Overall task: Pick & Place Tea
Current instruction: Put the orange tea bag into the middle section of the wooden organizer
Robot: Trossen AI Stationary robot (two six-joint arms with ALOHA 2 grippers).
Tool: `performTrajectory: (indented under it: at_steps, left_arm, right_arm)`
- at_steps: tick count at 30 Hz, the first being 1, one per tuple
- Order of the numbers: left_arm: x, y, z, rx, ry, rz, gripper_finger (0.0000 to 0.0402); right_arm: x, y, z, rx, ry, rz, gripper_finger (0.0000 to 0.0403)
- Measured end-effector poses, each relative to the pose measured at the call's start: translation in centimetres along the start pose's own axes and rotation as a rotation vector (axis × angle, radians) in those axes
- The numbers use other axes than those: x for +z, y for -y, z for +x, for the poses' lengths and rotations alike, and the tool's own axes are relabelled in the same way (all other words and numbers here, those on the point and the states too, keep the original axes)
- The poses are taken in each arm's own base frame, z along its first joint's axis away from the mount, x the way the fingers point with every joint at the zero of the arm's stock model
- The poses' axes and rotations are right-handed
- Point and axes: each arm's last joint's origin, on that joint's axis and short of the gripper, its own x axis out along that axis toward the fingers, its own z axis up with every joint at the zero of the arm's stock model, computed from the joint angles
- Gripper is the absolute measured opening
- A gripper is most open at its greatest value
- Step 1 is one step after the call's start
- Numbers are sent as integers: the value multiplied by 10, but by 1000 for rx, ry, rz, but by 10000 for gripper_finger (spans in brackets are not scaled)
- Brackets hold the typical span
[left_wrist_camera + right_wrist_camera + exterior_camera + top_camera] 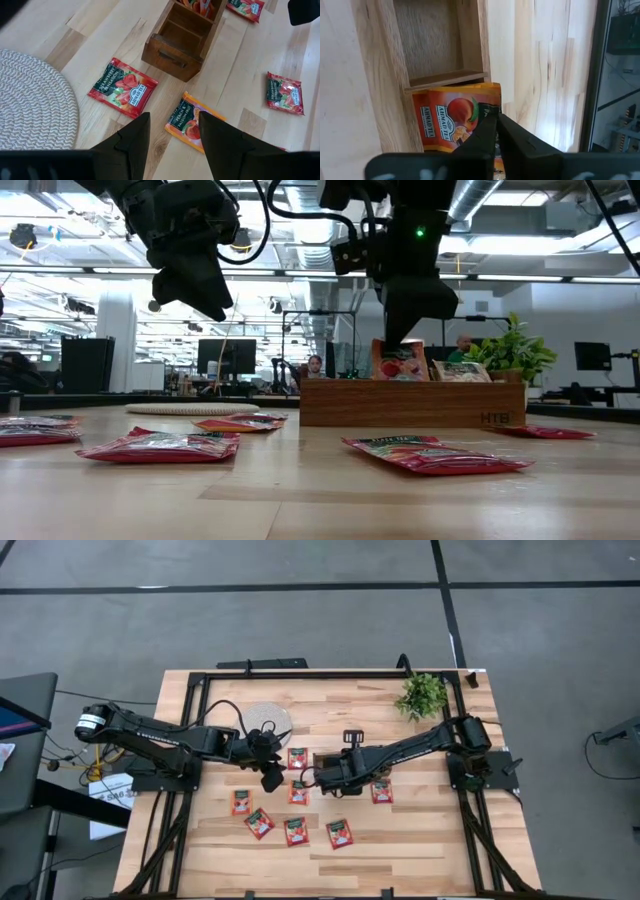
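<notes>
Several small tea sachets, mostly red (pixel 296 831), lie flat on the table; I also see them in the low view as red sachets (pixel 160 445). My left gripper (pixel 172 132) hangs open above the table, over an orange peach sachet (pixel 192 124) and beside a red one (pixel 122 87). My right gripper (pixel 492 131) is over the brown wooden tray (pixel 330 762), shut on an orange sachet (pixel 452 117) that stands in one compartment. A second sachet (pixel 460 370) stands in the tray (pixel 410 405). The round white woven disc (pixel 268 720) lies at the far left. My right gripper pinches the orange sachet between its two fingers (pixel 485 135) at the upper edge (pixel 487 107), coming from above and pointing down. The sachet (pixel 400 360) stands upright with its lower part inside the tray compartment.
A small green plant (pixel 422 695) stands at the far right corner. A black frame (pixel 200 680) runs round the table edges. The tray's leftmost compartment (pixel 177 32) is empty. Bare wood lies along the near edge (pixel 400 860). Beyond the table is an office.
</notes>
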Motion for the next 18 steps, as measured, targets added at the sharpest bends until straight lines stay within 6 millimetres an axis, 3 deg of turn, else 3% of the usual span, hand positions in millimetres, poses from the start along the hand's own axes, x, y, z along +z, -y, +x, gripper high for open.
performTrajectory:
  at_steps: [10,18]
  left_arm:
    - [0,0,0,-1,1,-1,161]
    - [0,0,0,-1,0,-1,161]
  right_arm:
    - [0,0,0,-9,-1,0,107]
    - [-14,10,-11,-75,-146,-58,112]
